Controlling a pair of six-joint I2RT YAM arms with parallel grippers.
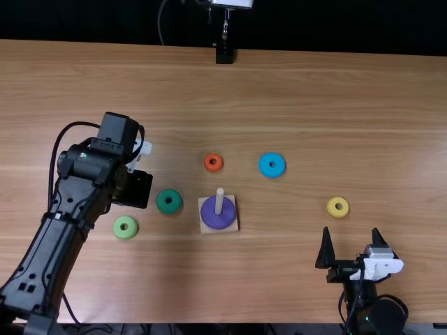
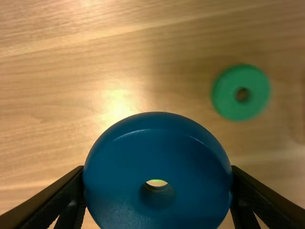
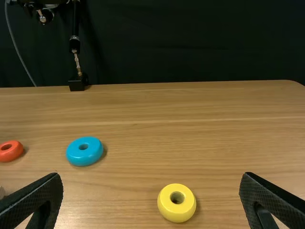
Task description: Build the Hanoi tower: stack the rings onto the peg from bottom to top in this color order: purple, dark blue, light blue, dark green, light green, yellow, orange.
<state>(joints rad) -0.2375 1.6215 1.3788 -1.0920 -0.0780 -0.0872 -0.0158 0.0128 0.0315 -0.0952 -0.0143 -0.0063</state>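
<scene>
Currently, the left claw [image 1: 134, 190], left of centre in the top view, is closed on the dark blue ring [image 2: 119, 191]. Its two fingers press opposite sides of the ring, at the lower middle of the left wrist view. The right claw [image 1: 351, 241], at the lower right of the top view, is spread wide and grips nothing.

Placement of parts in the top view:
- Yellow ring [image 1: 332, 211]: right side, on the table [image 1: 349, 105], near the right claw's fingertips and apart from them.
- Dark green ring [image 1: 163, 204]: left of centre, just beside the base.
- Light green ring [image 1: 120, 229]: lower left, flat on the table.
- Base [image 1: 204, 229]: centre, with the peg [image 1: 219, 201] upright and the purple ring [image 1: 218, 220] seated around it.
- Orange ring [image 1: 208, 165]: above the base.
- Light blue ring [image 1: 265, 167]: right of the orange ring.

The table has a light brown wood grain. A black stand [image 1: 224, 54] with a metal rod is located at its far edge, upper middle. Behind it are a dark backdrop [image 3: 190, 43] and a thin cable [image 1: 160, 24].
</scene>
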